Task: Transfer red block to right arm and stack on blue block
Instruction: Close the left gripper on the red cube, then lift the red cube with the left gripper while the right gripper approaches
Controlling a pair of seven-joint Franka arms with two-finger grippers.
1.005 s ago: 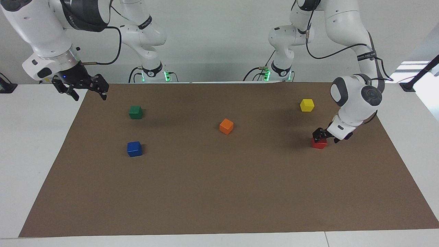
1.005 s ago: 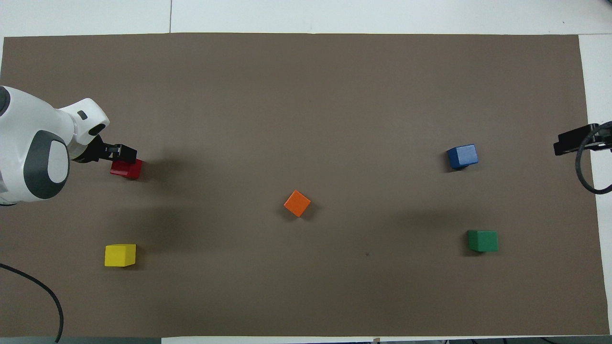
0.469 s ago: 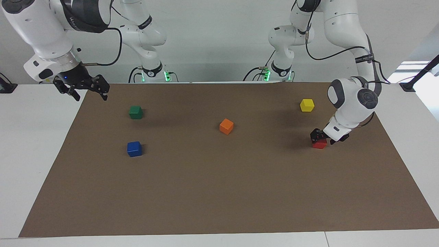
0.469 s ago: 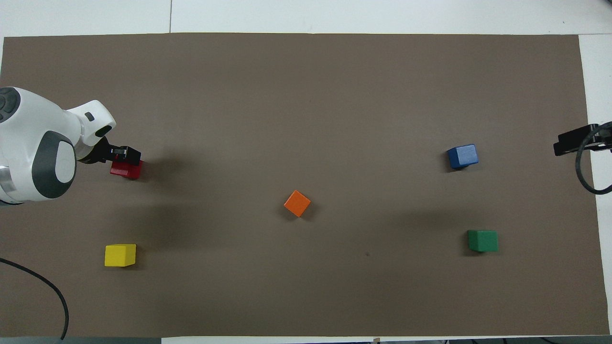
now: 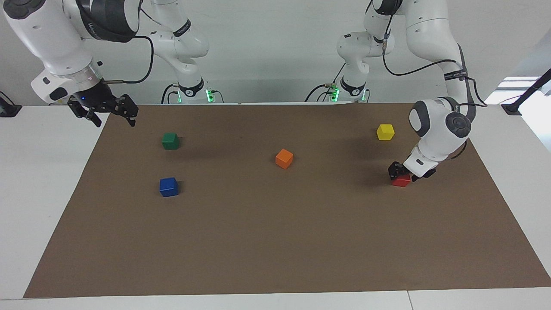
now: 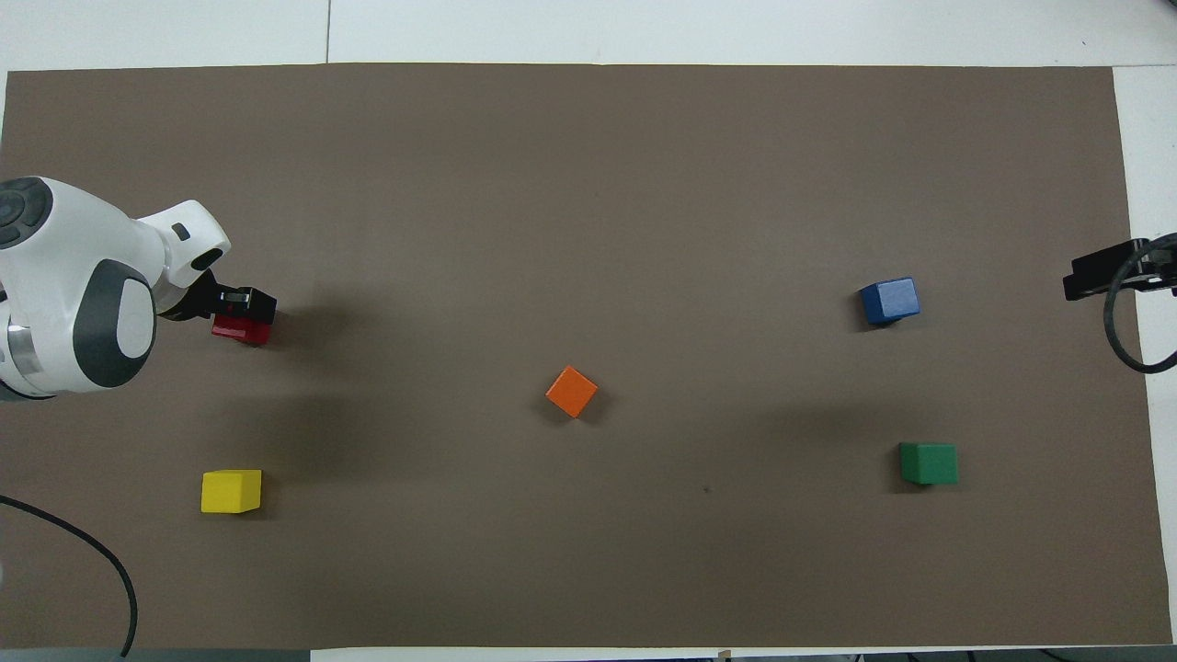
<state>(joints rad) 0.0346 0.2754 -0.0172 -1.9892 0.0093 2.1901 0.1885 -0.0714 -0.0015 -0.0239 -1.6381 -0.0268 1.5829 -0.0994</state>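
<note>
The red block (image 5: 402,181) (image 6: 241,332) rests on the brown mat toward the left arm's end of the table. My left gripper (image 5: 398,171) (image 6: 241,302) is down on it, its black fingers drawn in against the block's upper part and covering much of its top. The blue block (image 5: 168,187) (image 6: 889,301) sits alone toward the right arm's end. My right gripper (image 5: 111,119) (image 6: 1094,274) waits raised over the mat's edge at that end, open and holding nothing.
An orange cube (image 5: 284,158) (image 6: 571,392) lies mid-mat. A green cube (image 5: 170,141) (image 6: 928,462) is nearer to the robots than the blue block. A yellow cube (image 5: 385,131) (image 6: 231,491) is nearer to the robots than the red one. A black cable (image 6: 110,570) lies near the left arm.
The left gripper has sunk a little onto the red block and its fingers have drawn together on it. The block has not moved. The right arm has hardly shifted.
</note>
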